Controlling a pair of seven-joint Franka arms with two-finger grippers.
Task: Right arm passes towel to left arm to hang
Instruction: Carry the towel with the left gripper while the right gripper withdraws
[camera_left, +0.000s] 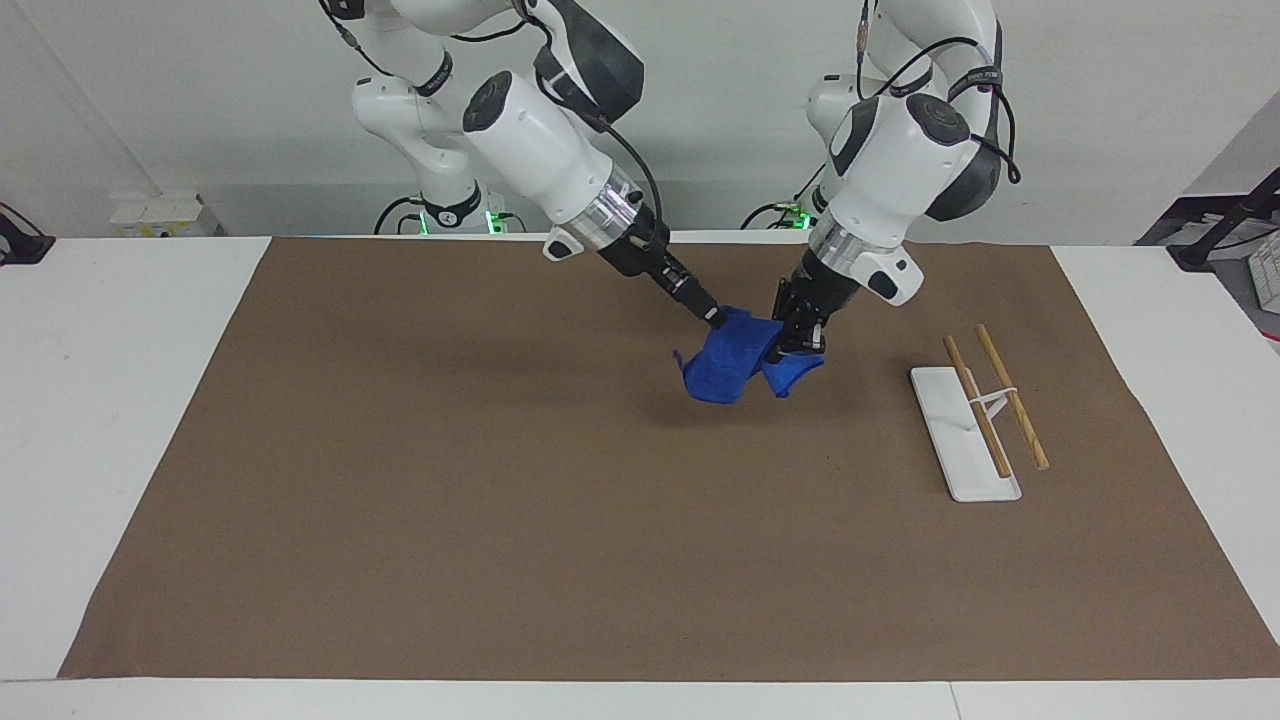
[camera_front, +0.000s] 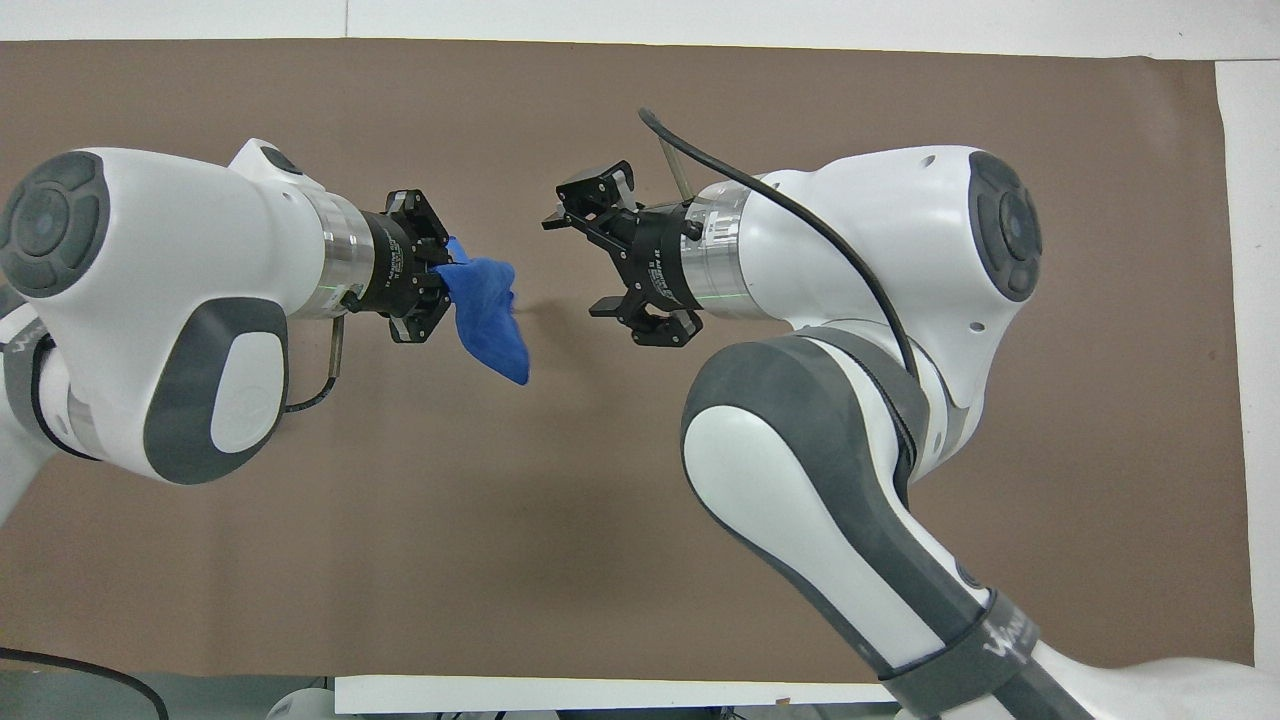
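The blue towel (camera_left: 728, 365) hangs crumpled from my left gripper (camera_left: 797, 343), which is shut on its upper edge above the brown mat. In the overhead view the towel (camera_front: 490, 318) droops from the left gripper (camera_front: 438, 282) toward the right arm's end. My right gripper (camera_front: 578, 262) is open and empty, with a clear gap between it and the towel. In the facing view the right gripper (camera_left: 712, 318) shows just over the towel's top edge.
A white rack base (camera_left: 958, 440) with two wooden rods (camera_left: 1010, 395) stands on the brown mat (camera_left: 500, 500) toward the left arm's end of the table. It is hidden under the left arm in the overhead view.
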